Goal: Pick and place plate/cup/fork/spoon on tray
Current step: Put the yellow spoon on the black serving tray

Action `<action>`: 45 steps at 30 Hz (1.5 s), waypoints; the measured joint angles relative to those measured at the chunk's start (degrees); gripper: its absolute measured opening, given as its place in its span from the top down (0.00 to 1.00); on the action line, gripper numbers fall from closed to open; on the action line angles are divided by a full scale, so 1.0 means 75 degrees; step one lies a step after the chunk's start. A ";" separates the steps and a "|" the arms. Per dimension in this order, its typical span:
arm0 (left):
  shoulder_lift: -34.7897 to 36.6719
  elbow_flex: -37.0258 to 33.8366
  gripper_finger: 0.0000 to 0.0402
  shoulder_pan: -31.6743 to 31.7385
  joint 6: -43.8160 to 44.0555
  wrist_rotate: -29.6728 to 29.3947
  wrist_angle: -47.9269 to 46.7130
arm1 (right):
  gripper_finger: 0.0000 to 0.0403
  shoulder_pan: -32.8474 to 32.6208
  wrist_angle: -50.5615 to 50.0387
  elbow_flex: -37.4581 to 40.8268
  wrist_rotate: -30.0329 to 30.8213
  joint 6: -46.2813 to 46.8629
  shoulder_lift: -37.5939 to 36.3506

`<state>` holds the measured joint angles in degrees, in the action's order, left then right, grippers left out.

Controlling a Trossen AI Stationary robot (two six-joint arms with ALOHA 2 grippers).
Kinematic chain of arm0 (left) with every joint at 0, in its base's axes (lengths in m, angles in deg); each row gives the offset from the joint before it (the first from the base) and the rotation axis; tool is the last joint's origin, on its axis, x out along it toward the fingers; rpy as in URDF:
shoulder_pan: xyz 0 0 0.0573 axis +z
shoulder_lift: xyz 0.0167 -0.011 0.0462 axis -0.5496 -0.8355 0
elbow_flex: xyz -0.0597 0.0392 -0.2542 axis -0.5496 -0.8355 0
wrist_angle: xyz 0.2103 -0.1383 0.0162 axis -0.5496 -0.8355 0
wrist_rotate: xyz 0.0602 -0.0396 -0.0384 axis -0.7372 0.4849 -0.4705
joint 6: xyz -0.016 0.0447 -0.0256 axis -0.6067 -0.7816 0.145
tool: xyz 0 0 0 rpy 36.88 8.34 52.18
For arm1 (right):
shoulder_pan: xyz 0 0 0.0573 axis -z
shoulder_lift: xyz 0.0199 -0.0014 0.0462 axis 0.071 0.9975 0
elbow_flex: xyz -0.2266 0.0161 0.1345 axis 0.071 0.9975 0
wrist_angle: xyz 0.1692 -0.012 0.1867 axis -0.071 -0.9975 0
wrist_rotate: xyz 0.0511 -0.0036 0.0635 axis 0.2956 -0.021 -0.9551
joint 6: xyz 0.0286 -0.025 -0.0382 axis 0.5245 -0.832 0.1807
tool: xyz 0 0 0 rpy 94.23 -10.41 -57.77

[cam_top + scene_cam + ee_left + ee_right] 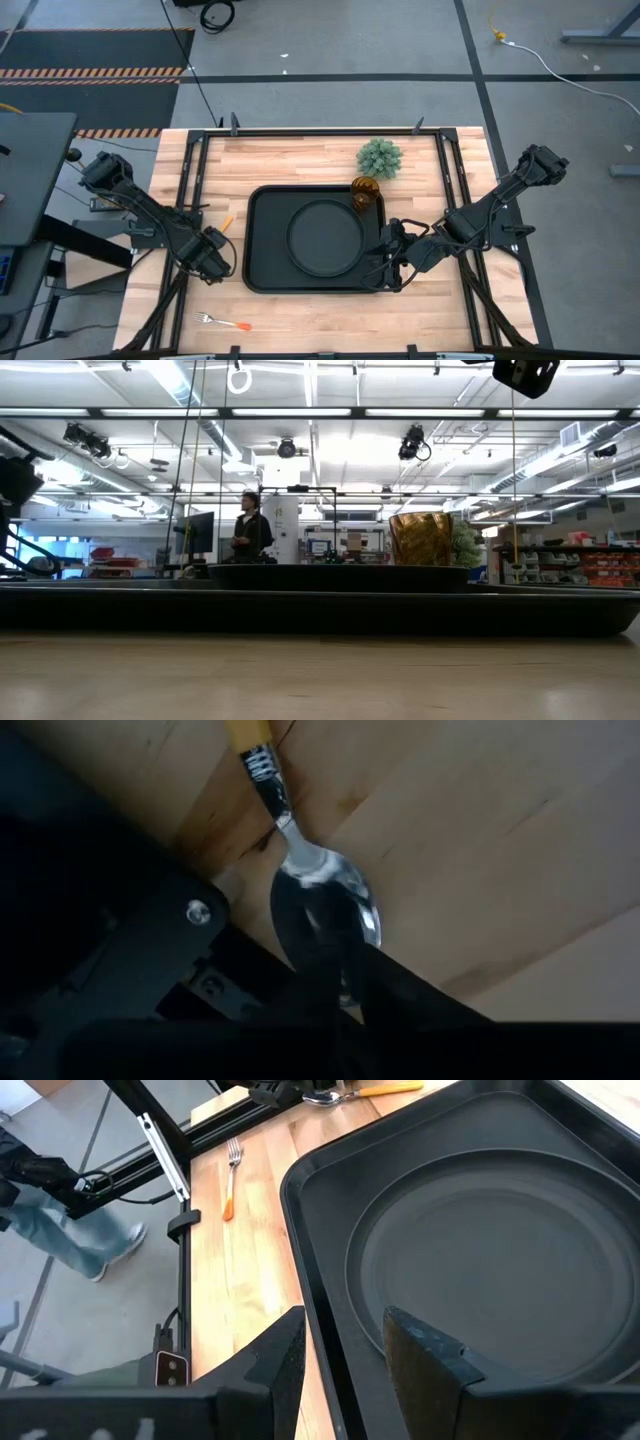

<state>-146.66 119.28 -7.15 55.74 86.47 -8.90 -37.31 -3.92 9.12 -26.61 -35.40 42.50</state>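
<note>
The black tray [262, 240] lies mid-table with the round plate [325, 237] inside it and the amber cup [365, 192] at its far right corner. The spoon [325, 895], with a silver bowl and an orange handle [226, 224], is just left of the tray, with my left gripper [212, 258] just above it, pointing down. The fork [222, 322] lies flat on the wood near the front edge. My right gripper [350, 1355] is open high above the tray, near its front right corner. My left gripper is starting to open over the spoon's bowl [340, 920], not gripping it, coming from above and pointing down. The orange handle [250, 740] sticks out past the fingers toward the table's far edge. I cannot tell whether the spoon is clear of the wood.
A fuzzy green plant ball [380, 157] stands behind the cup on the far side. Black frame rails [190, 180] run along the table's left and right sides. Bare wood lies in front of the tray. A person [250, 525] stands far off in the room.
</note>
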 joint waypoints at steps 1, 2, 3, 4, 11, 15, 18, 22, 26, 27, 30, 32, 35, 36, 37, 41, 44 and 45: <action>0.0000 0.0072 0.85 0.0042 -0.0008 -0.0014 -0.0086 | 0.65 0.0000 0.0000 0.0000 0.0000 0.0000 0.0000; 0.0003 0.0121 0.82 0.0095 -0.0020 -0.0063 -0.0133 | 0.65 0.0010 0.0000 0.0000 0.0000 0.0000 0.0000; 0.0006 0.0157 0.79 0.0160 -0.0064 -0.0137 -0.0150 | 0.65 0.0033 0.0000 0.0000 0.0000 0.0000 0.0000; 0.0024 0.0170 0.76 0.0229 -0.0188 -0.0192 -0.0119 | 0.65 0.0057 0.0000 0.0000 0.0000 0.0000 0.0000; 0.0142 0.0174 0.49 0.0733 -0.1033 -0.0443 -0.0026 | 0.65 0.0154 0.0000 0.0000 0.0002 -0.0002 0.0000; 0.0152 0.0174 0.36 0.0960 -0.1424 -0.0611 -0.0022 | 0.65 0.0154 0.0000 0.0000 0.0000 -0.0016 0.0000; 0.0153 0.0169 0.29 0.1167 -0.1798 -0.0699 -0.0044 | 0.65 0.0157 0.0000 0.0000 0.0000 -0.0024 0.0000; 0.0238 -0.0249 0.27 0.1525 -0.2252 -0.0646 0.0216 | 0.65 0.0154 -0.0003 0.0000 0.0001 -0.0028 0.0000; 0.0425 -0.1244 0.27 0.1954 -0.2455 0.0103 0.1374 | 0.65 0.0244 -0.0002 0.0000 -0.0001 -0.0365 0.0000; 0.0517 -0.1456 0.27 0.2036 -0.2461 0.0302 0.1621 | 0.65 0.0314 0.0000 0.0000 -0.0003 -0.0499 0.0000; 0.0571 -0.1211 0.27 0.2054 -0.2421 0.0207 0.1327 | 0.65 0.0681 0.0064 0.0000 -0.0016 -0.0873 0.0000; 0.0753 -0.1175 0.27 0.2070 -0.2359 0.0435 0.1230 | 0.65 0.0994 0.0023 0.0000 -0.0181 -0.1045 0.0000; 0.1033 -0.1194 0.27 0.2063 -0.2070 0.1110 0.1239 | 0.65 0.1482 0.0000 0.0000 -0.0636 -0.1300 0.0000; 0.1075 -0.1220 0.27 0.2060 -0.1961 0.1271 0.1158 | 0.65 0.1604 -0.0032 0.0000 -0.0739 -0.1357 0.0000; 0.1114 -0.1228 0.27 0.2044 -0.1922 0.1365 0.1137 | 0.65 0.1716 -0.0047 0.0000 -0.0823 -0.1398 0.0000; 0.1148 -0.1222 0.27 0.2016 -0.1691 0.1381 0.1163 | 0.65 0.1910 -0.0103 0.0000 -0.0879 -0.1432 0.0000; 0.1144 -0.1220 0.27 0.2016 -0.1523 0.1307 0.1181 | 0.65 0.1915 -0.0172 0.0000 -0.1187 -0.1431 0.0000; 0.1147 -0.1220 0.27 0.2016 -0.1442 0.1291 0.1198 | 0.65 0.1899 -0.0187 0.0000 -0.1273 -0.1431 0.0000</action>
<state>-138.06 110.13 7.97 44.93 96.16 0.09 -23.06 -5.32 9.12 -36.16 -46.13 42.50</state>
